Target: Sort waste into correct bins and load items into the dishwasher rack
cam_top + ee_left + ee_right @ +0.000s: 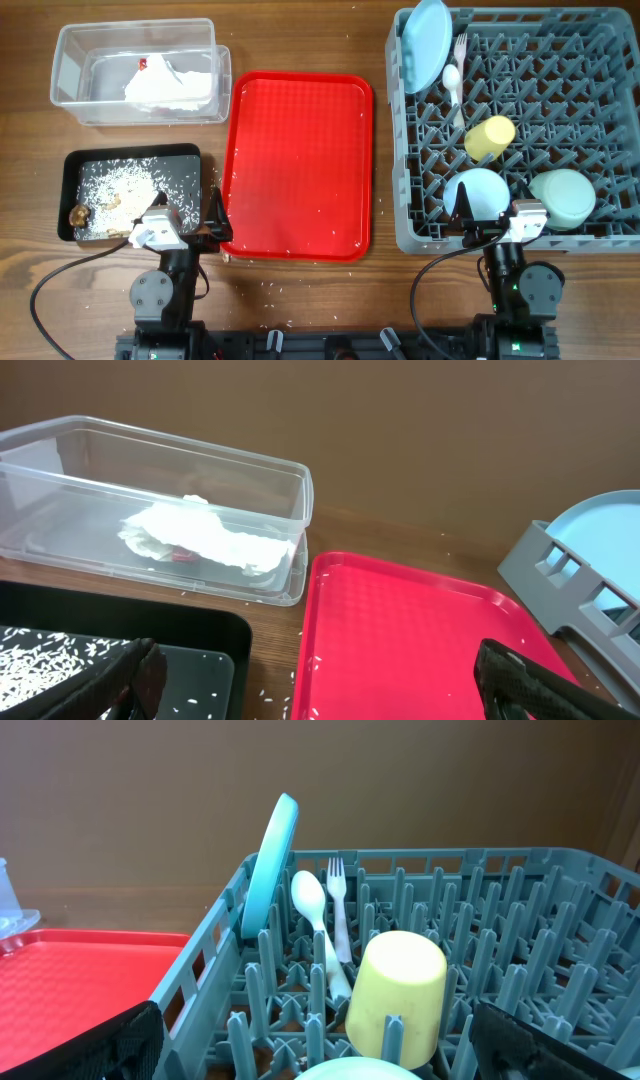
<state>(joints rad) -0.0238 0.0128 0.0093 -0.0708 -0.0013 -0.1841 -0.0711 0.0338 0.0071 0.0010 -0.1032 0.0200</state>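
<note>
Looking down from overhead, we see the left end effector (188, 208) at the near edge of the tabletop (300, 40), its jaws spread wide and holding nothing, one finger over the black tray (130, 153) and the other at the left rim of the red tray (300, 160). White rice grains (130, 180) cover much of the black tray's floor, with brownish food scraps (80, 213) in its near left corner. Behind it stands the clear tub (70, 60), and the crumpled white napkin (170, 85) with its red mark lies inside. A few loose grains dot the red tray and the wood by its front edge. We find the right end effector (492, 212) wide open and empty too, at the front wall of the grey dishwasher rack (520, 13), just beside the light blue bowl (480, 190). The mint green bowl (562, 195) sits to that bowl's right. The yellow cup (489, 137) rests mouth-down among the pegs. The light blue plate (428, 45) stands on edge in the far left corner, with the white fork (461, 50) and spoon (452, 80) just beside it.
</note>
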